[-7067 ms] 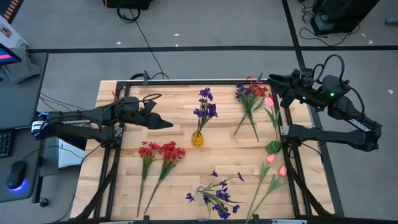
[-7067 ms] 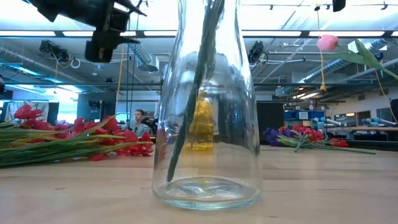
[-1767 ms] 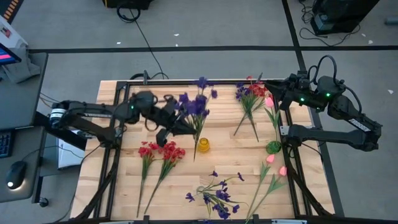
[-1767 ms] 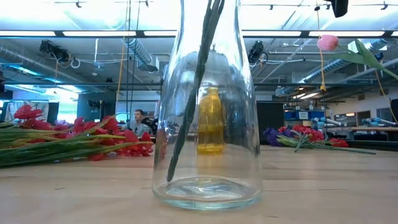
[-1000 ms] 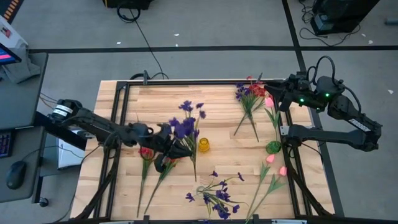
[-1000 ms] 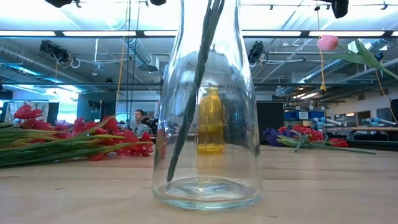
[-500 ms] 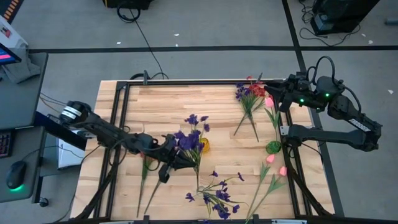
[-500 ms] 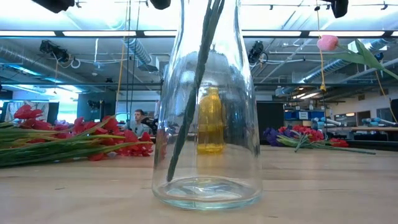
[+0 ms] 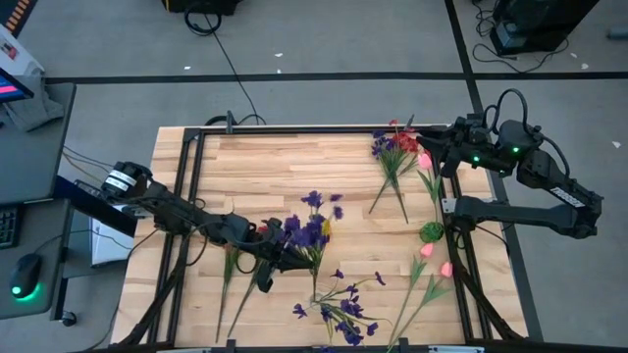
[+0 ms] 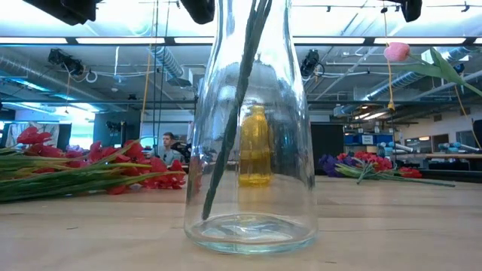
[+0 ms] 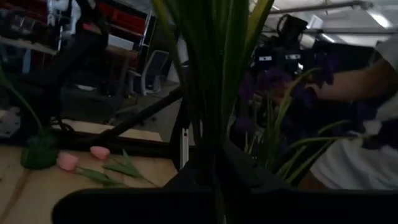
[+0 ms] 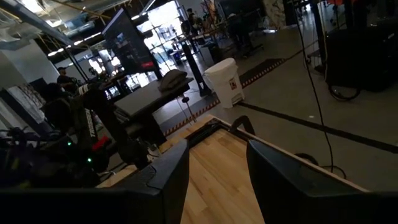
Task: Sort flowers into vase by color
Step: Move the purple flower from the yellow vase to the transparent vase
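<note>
Purple sprig (image 9: 312, 231): light, whippy stem; left pincer (image 9: 276, 257) clamped low on stem. Right pincer (image 9: 426, 138) half apart, idle.

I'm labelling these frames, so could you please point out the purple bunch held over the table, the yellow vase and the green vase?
Purple bunch (image 9: 306, 233), high view, on its dark blooms.
Yellow vase (image 10: 255, 147), low view, on its body.
Green vase (image 9: 432, 232), high view, on its top.

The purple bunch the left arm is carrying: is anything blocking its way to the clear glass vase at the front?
Nothing visible does. The left gripper holds the purple bunch over bare wood; other purple flowers stand in the clear vase near the front edge. The clear vase shows only in the low view.
</note>
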`<state>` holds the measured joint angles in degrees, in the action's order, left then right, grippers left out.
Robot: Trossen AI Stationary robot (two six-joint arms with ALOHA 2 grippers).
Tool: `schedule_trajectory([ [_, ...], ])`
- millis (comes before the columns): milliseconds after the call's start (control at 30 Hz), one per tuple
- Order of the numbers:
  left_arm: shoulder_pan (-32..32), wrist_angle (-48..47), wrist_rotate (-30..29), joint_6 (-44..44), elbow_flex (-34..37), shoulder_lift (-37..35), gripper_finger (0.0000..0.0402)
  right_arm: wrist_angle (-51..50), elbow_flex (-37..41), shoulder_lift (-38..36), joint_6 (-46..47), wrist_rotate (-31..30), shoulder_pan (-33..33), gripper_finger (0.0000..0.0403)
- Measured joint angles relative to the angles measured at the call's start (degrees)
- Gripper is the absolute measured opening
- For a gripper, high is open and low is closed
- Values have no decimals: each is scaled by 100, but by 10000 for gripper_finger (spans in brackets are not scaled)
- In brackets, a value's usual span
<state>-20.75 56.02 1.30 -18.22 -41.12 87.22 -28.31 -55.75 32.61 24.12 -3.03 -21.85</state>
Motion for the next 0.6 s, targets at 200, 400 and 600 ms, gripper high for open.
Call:
schedule_trajectory([
  [200, 0, 16, 265, 293, 0, 0, 29, -133, 0, -1, -31, 4, 0, 171],
  [400, 0, -231, 350, 478, 0, 0, 35, -175, 0, 1, -31, 0, 2, 171],
  [600, 26, -337, 298, 599, 0, 0, 46, -182, 0, 1, -31, -11, 2, 171],
])
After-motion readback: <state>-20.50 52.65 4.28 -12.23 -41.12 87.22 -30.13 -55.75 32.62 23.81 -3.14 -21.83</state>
